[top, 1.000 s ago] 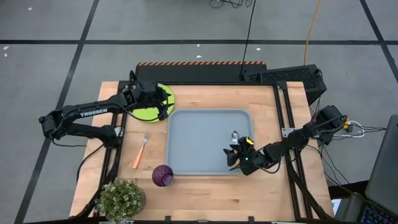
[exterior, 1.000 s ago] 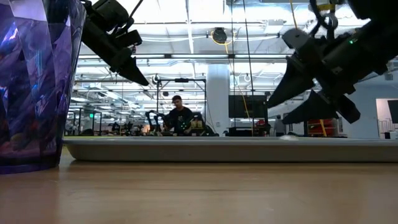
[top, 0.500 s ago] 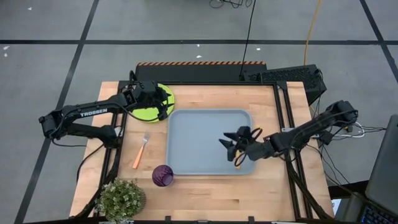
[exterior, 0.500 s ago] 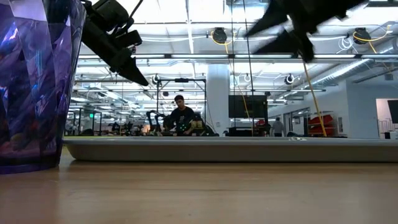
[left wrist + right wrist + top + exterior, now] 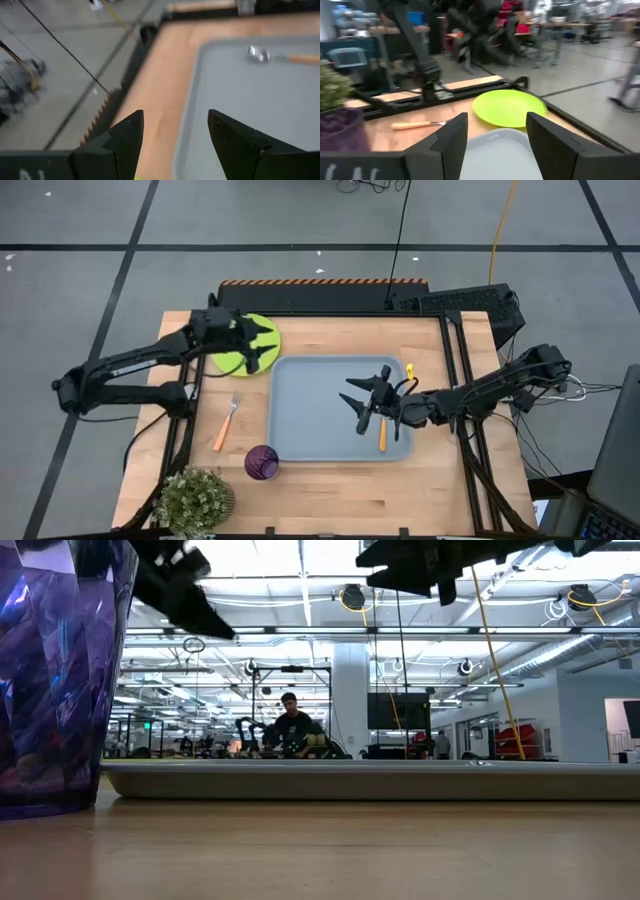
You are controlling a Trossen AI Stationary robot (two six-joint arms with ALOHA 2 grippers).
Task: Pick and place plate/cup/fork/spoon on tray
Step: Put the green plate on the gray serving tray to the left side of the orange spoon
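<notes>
Seen from above, a light wooden table (image 5: 330,340) carries a large grey-blue rectangular tray (image 5: 310,410) with rounded corners and a raised rim at its centre. The right gripper (image 5: 362,401) hangs above the tray's right half, its two dark fingers spread apart and holding nothing. Just beside it, a slim spoon (image 5: 382,432) with an orange handle lies inside the tray near the right rim; its silver bowl (image 5: 256,53) shows in the left wrist view, resting on the tray floor.

The left gripper (image 5: 252,348) hovers over a flat round lime-green plate (image 5: 236,358) at the table's far left corner, just beside the tray's far left corner. Its fingers are likewise parted and empty, framing bare wood and the tray rim in its own wrist view.

A slim fork (image 5: 225,423) with an orange handle and silver tines lies on the wood left of the tray, well apart from both grippers. A small translucent purple tumbler (image 5: 262,462) stands upright near the tray's near left corner, touching neither tray nor fork; it fills the left edge of the low view. A small potted green plant (image 5: 194,500) sits at the table's near left corner.

In the low view, a person (image 5: 290,725) is visible in the workshop beyond the table.
</notes>
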